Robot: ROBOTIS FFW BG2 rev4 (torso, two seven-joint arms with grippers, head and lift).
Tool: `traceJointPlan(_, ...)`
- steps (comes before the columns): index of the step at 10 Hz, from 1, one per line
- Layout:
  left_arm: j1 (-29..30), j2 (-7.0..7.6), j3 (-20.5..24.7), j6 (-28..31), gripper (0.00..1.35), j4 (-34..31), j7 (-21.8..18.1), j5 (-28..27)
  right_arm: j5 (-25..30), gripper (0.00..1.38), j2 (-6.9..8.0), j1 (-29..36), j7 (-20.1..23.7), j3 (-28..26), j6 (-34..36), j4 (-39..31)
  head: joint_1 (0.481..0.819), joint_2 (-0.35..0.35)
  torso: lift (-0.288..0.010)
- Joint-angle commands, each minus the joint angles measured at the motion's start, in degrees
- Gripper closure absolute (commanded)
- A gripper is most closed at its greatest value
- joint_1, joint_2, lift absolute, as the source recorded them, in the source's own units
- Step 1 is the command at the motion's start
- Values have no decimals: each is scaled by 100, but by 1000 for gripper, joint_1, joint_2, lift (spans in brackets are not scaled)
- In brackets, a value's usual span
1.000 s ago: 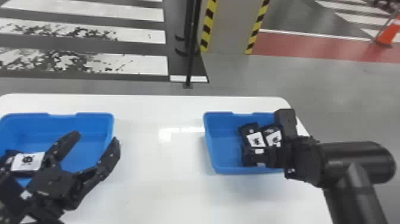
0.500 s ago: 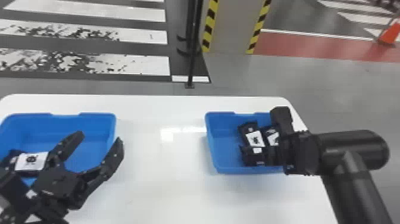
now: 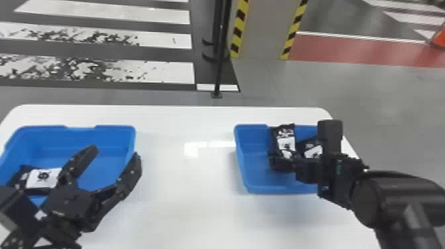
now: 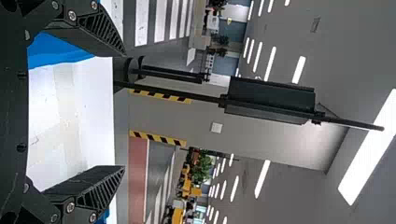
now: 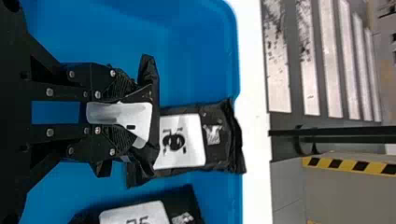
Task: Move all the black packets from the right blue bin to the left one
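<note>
Grasp in hand: right of the head view, my right gripper (image 5: 132, 117) clamps a black packet (image 5: 149, 74); next, lift clear. Lower left, my left gripper (image 3: 116, 153) gapes.

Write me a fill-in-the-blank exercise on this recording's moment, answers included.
The left gripper is not shut but ____. The right gripper is closed on a black packet at the robot's ____ bin. The left bin and the right bin are both coloured ____. Both bins stand on a table whose top is ____.
Missing words: open; right; blue; white.
</note>
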Motion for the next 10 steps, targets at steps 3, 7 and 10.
traceJointPlan(3,-9,-9,-2,-89,182,0,3,14,-1088,1280,-7,367,124,-56,-685,-524,695,-126,-140)
traceJointPlan(7,-65,-18,-82,-47,170,-70,12,220,-2288,1280,-86,128,1134,652,-2119,24,695,-31,-140)
traceJointPlan(10,-206,35,-356,23,174,-127,12,460,-3065,1280,-235,-139,1372,1955,-3188,601,695,53,-140)
